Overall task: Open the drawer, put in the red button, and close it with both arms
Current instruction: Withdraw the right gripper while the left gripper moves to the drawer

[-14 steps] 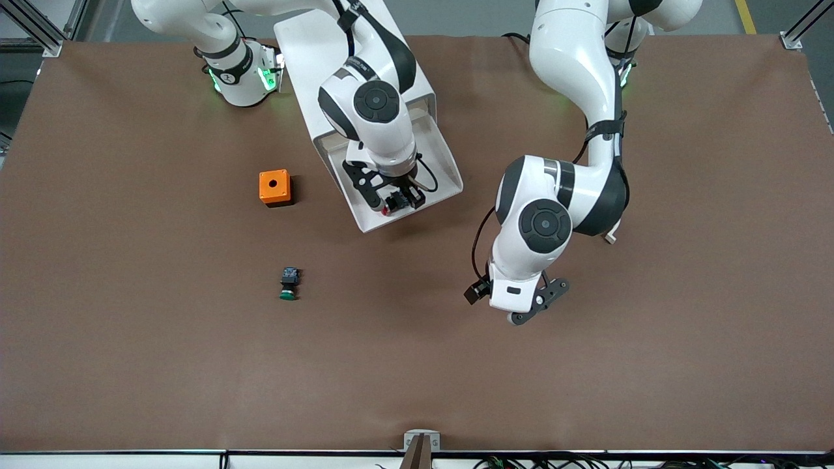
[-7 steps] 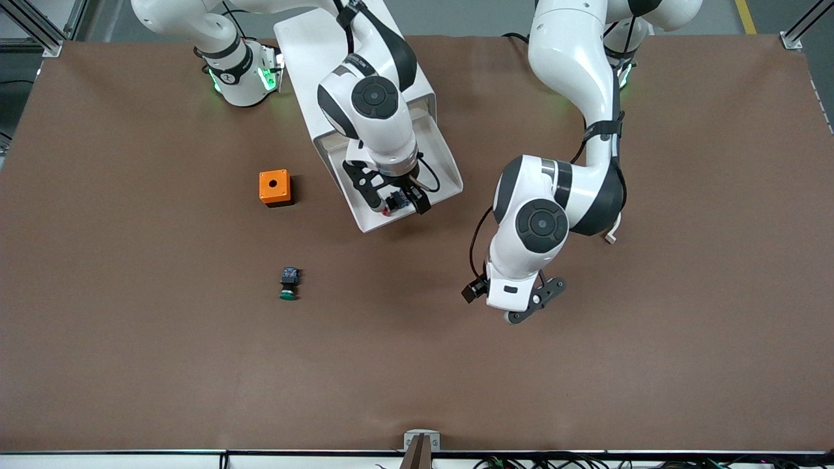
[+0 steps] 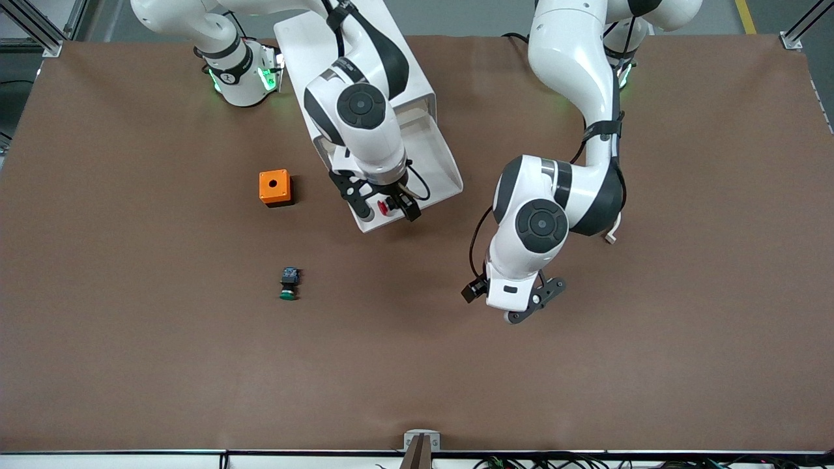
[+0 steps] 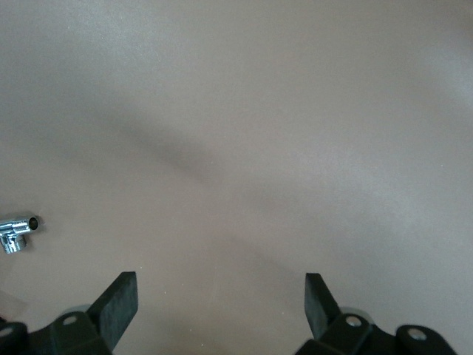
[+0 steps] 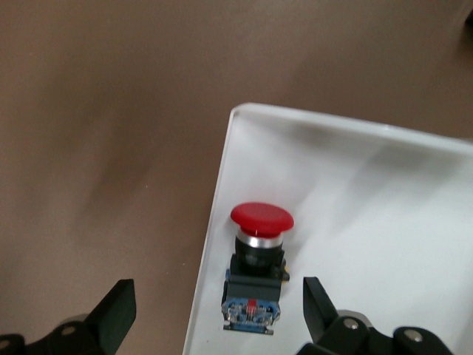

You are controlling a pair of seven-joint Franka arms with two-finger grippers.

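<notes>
Your red button [image 5: 256, 270] lies in the open drawer [image 3: 435, 153], close to its front corner, so that step looks done. The right tool [image 3: 384, 210] hangs just over it, jaws wide and empty, clear to lift. The left tool [image 3: 526, 306] waits wide and empty over bare counter [image 3: 586, 365], near the drawer front, likely staged for the two-arm close

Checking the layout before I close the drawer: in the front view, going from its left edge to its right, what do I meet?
orange box → green button → right gripper over the red button in the open drawer → left gripper, open, waiting.
</notes>
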